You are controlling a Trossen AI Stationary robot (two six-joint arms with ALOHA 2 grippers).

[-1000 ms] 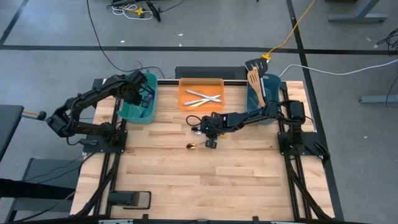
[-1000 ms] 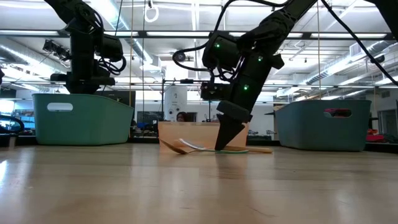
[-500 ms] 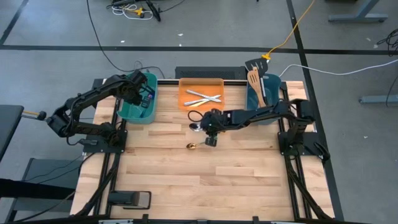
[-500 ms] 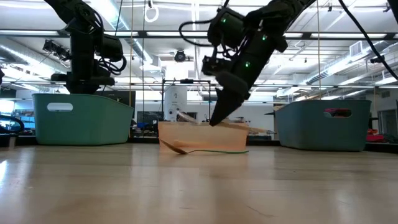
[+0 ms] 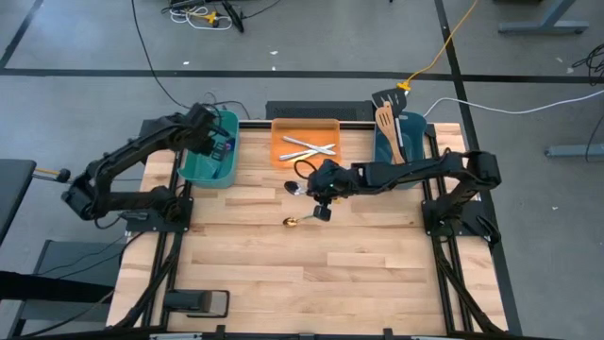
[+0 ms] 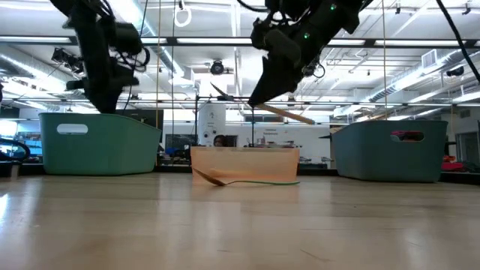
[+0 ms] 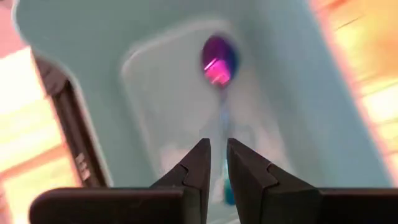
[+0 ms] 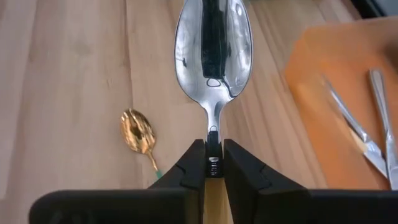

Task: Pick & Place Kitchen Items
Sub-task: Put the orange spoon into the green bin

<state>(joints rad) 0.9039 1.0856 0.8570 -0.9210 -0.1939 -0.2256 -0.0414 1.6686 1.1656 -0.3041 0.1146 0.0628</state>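
While clamped in the right gripper [image 8: 213, 163], silver spoon [image 8: 213, 43] held clear above the table [image 5: 283, 274], jaws closed narrowly on its neck just behind the bowl. In the high view, long axis roughly 9-to-3 o'clock, bowl pointing toward 9, just at 6 o'clock of the orange tray [image 5: 278, 142]. Bowl polished and mirror-bright, oval, dark reflection down its middle. In the low view, spoon raised well above the tray rim, tilted slightly.

Gold spoon [image 5: 293, 222] flat on the table at about 7 o'clock of the right gripper, apart from it; bowl shiny gold, thin green handle trailing toward 3 o'clock. Silver cutlery [image 5: 307, 147] crossed inside the orange tray. Pale wooden spatula [image 5: 386, 123] standing in the right teal tub [image 5: 413, 123], head toward 12 o'clock.

Left gripper [image 7: 217, 165] poised over the left teal tub [image 5: 226, 170], jaws nearly closed, holding nothing visible; purple-bowled spoon [image 7: 218, 62] lying inside, blurred.
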